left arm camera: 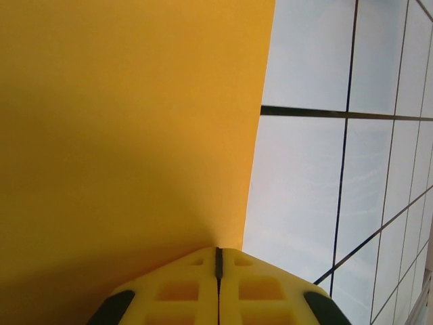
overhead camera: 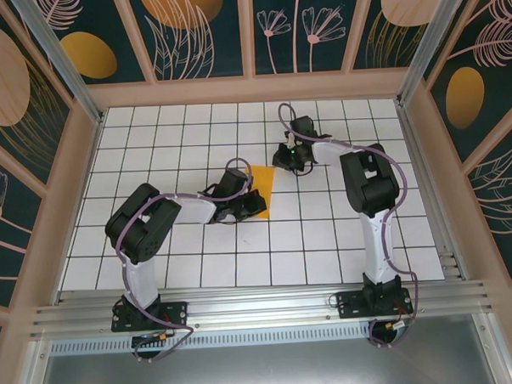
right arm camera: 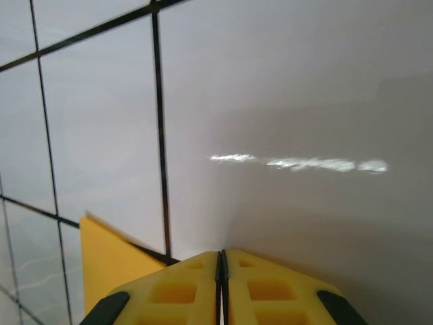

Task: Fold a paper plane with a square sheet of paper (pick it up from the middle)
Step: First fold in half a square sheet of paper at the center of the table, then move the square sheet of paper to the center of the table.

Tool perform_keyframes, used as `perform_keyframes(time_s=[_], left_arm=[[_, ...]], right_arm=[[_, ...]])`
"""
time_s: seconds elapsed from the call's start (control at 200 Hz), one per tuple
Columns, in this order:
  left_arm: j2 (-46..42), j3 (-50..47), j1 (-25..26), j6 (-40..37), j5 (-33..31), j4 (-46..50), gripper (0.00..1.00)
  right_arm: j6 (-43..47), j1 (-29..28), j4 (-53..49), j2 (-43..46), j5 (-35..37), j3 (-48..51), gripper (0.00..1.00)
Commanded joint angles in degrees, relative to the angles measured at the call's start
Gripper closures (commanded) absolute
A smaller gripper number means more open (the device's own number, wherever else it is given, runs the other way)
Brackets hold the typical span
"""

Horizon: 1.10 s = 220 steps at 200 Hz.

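Paper: oblong sheet of paper [overhead camera: 263,188] lies flat on the tiled table [overhead camera: 326,231], between the two arms.
Handling: likely light, floppy and quick to slide; pinch it mid-sheet.
Left gripper [left arm camera: 218,252]: clenched, empty, tip at the sheet's edge.
Right gripper [right arm camera: 222,256]: clenched, empty, over bare tile near a corner.
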<state>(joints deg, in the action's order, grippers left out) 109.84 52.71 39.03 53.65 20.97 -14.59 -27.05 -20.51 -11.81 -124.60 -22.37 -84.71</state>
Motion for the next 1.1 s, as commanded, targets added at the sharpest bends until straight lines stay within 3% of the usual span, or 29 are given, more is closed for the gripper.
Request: perform_keyframes(time_s=[0.0, 0.145, 0.32, 0.505, 0.806, 1.096], left_arm=[[-2.7, 0.8, 0.5, -2.2, -0.5, 6.2, 0.89], [-5.9, 4.9, -0.1, -4.0, -2.3, 7.2, 0.79], [-6.6, 7.2, -3.6, -4.9, -3.7, 7.3, 0.77], [-8.3, 6.0, -8.7, -5.5, -4.3, 7.2, 0.76], [-14.7, -0.5, -15.5, -6.7, -5.3, 7.8, 0.73], [-16.8, -3.7, -19.0, -5.4, -4.2, 6.1, 0.62]], right_arm=[[-0.1, 1.2, 3.0, 9.5, 4.1, 5.4, 0.88], [-2.6, 0.4, 5.3, 18.3, 4.0, 16.5, 0.88], [-6.5, -2.9, 6.6, 22.6, 3.1, 22.6, 0.88], [-8.3, -10.2, 5.1, 18.3, 6.2, 17.9, 0.88], [-7.4, -15.7, -3.2, 4.1, 12.2, 3.6, 0.88], [6.1, -18.8, -6.4, 1.2, 5.5, 3.6, 0.88]])
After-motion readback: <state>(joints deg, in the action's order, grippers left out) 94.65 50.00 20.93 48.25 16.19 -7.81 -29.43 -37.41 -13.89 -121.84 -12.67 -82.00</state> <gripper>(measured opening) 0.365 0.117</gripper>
